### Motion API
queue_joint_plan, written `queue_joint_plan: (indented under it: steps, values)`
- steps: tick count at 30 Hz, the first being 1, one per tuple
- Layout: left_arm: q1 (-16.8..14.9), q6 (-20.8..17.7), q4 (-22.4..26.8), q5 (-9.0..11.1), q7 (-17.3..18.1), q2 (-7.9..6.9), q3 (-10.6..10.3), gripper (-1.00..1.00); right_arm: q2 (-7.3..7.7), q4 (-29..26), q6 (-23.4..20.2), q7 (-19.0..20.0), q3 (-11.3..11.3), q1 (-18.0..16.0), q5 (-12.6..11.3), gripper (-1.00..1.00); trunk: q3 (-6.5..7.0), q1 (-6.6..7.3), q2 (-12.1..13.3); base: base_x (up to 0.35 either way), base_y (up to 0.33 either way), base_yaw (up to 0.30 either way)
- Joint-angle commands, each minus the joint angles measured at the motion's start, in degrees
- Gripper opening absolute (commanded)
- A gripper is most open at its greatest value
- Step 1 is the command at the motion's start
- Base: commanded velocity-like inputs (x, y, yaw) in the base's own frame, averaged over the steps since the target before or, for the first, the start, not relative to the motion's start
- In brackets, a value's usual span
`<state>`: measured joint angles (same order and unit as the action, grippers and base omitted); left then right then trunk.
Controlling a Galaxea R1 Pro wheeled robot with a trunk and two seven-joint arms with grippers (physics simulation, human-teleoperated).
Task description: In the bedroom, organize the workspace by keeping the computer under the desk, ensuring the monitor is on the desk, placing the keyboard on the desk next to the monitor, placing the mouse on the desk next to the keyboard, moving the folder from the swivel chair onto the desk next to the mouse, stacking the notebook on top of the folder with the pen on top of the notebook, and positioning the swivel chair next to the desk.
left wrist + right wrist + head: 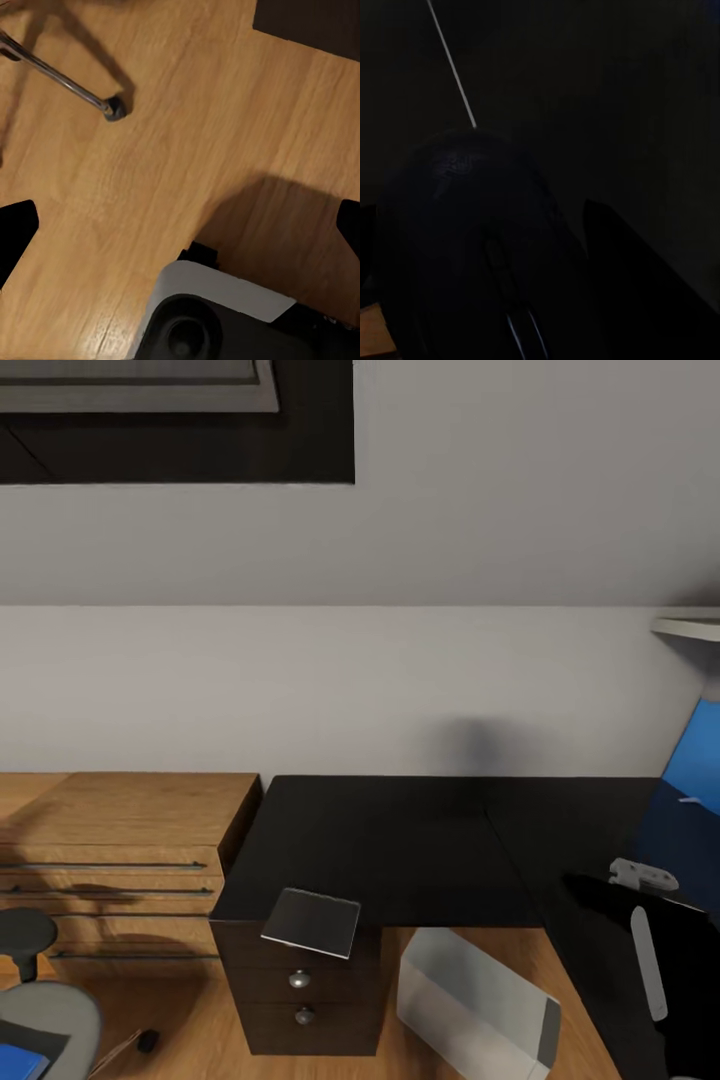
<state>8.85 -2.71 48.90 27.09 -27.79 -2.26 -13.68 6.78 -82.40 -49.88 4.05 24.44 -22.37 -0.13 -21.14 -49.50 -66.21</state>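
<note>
chair (40, 1010) with blue folder (18, 1060) sat far left | notebook (312, 922) overhung table (400, 840) front edge, could slide off if you bumped it | computer (475, 1005) under table | right claw (547, 300) pinched mouse (472, 247) over table; left claw state: open, empty
</note>
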Motion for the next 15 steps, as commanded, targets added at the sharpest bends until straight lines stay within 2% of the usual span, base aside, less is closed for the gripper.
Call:
queue_joint_plan:
  steps: [1, 2, 5, 8, 12, 15]
  values:
    - [-0.05, 1.09, -0.5, 0.29, -0.39, -0.09, 0.31, 1.0, -0.12, 0.05, 0.09, 0.08, 0.08, 0.09, -0.05, -1.0, 0.13, 0.22, 0.37, 0.0, 0.0, 0.0]
    - [-0.13, 3.2, -1.59, 0.13, -0.09, -0.14, 1.08, 1.0, -0.37, 0.42, 0.92, -0.09, 0.08, 0.27, -0.02, -1.0, 0.31, 0.44, 0.78, 0.0, 0.0, 0.0]
    - [-0.15, 3.76, -1.84, -0.17, 0.0, -0.12, 0.77, 1.0, -0.93, 0.52, 1.18, -0.11, 0.08, 0.31, 0.01, -1.0, 0.85, 1.1, 1.98, 0.0, 0.0, -0.001]
    - [-0.15, 4.87, -1.87, -0.18, 0.17, -0.12, 0.67, 1.0, -1.23, 3.51, 1.56, 0.06, 0.0, 0.31, -0.21, -1.0, 1.49, 1.76, 3.18, -0.201, 0.095, -0.241]
    - [-0.15, 5.24, -1.88, -0.05, 1.34, -0.12, 0.8, 1.0, -1.24, 4.99, 4.38, 0.07, -0.07, 0.31, -0.26, -1.0, 2.31, 2.64, 4.79, -0.248, 0.18, -0.273]
    - [-0.15, 5.32, -1.88, -0.12, 1.78, -0.12, 0.9, 1.0, -1.11, 6.04, 6.25, 0.08, 0.0, 0.31, -0.23, -1.0, 2.38, 2.64, 4.79, -0.114, 0.1, -0.282]
